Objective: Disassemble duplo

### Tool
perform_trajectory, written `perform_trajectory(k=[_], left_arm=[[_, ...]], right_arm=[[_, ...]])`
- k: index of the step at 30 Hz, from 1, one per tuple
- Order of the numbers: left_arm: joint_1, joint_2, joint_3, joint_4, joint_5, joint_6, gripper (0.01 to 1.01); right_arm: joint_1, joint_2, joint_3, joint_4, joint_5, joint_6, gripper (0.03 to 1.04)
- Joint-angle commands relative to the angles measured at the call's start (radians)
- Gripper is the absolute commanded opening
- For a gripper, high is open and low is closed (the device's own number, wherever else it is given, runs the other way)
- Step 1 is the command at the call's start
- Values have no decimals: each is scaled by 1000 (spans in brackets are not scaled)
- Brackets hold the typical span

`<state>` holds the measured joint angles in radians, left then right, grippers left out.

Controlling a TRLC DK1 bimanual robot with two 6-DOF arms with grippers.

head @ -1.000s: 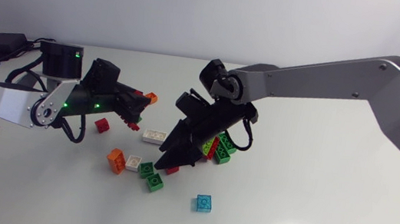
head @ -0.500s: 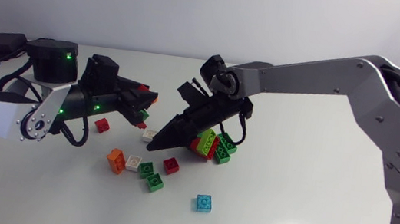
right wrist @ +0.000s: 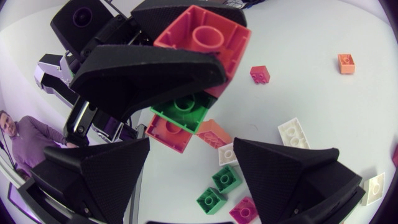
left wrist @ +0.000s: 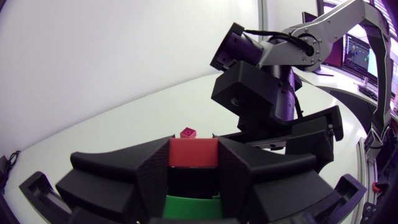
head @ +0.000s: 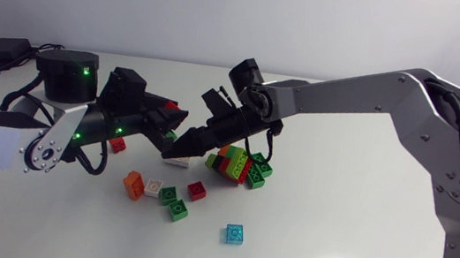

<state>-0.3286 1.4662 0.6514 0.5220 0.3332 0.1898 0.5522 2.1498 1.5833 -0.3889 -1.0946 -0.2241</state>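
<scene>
1. Red, green and orange studded plastic makes up the duplo stack (right wrist: 200, 43). It is held above the table, clamped from both sides by the broad matte black fingers of my left gripper (left wrist: 194, 175). A red brick sits at one end and a green one further along.
2. My right gripper (right wrist: 193, 180) is close in front of that stack. Its wedge fingers are spread wide, and the bricks are ahead of them.
3. From the head camera, a flat white brick (head: 177, 159) lies on the table just below both grippers.
4. At 3 o'clock from the stack rests a clump of bricks (head: 241, 164), glossy green, red and lime blocks pressed together.
5. At 6 o'clock, loose pieces lie scattered: an orange brick (head: 133, 185), a white brick (head: 153, 188), two green bricks (head: 168, 196) and a red brick (head: 196, 190).
6. Further out, at 5 o'clock, a blue brick (head: 235, 234) sits alone.
7. At 9 o'clock, a small red brick (head: 118, 143) lies beside my left arm.
8. Everything rests on a smooth white table (head: 347, 251) with a faint sheen and soft shadows.
</scene>
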Motion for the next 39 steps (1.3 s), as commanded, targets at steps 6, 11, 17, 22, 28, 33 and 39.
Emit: perform_trajectory(k=[6, 11, 17, 22, 28, 33, 39], left_arm=[[-12, 5, -16, 13, -13, 14, 30], [-24, 13, -15, 13, -23, 14, 30], [-29, 25, -10, 13, -59, 23, 30], [-27, 36, -6, 13, -80, 27, 30], [-30, 45, -2, 13, -85, 27, 30], [-33, 51, 1, 13, -86, 27, 30], [-38, 56, 5, 15, -86, 17, 30]], right_arm=[[-17, 1, -55, 99, 12, 132, 966], [-18, -7, -66, 120, 7, 149, 961], [-12, -16, -74, 128, -5, 149, 959], [-8, -27, -83, 133, -17, 149, 944], [-5, -28, -83, 133, -21, 150, 944], [0, -28, -83, 133, -27, 155, 944], [2, -25, -83, 137, -27, 161, 869]])
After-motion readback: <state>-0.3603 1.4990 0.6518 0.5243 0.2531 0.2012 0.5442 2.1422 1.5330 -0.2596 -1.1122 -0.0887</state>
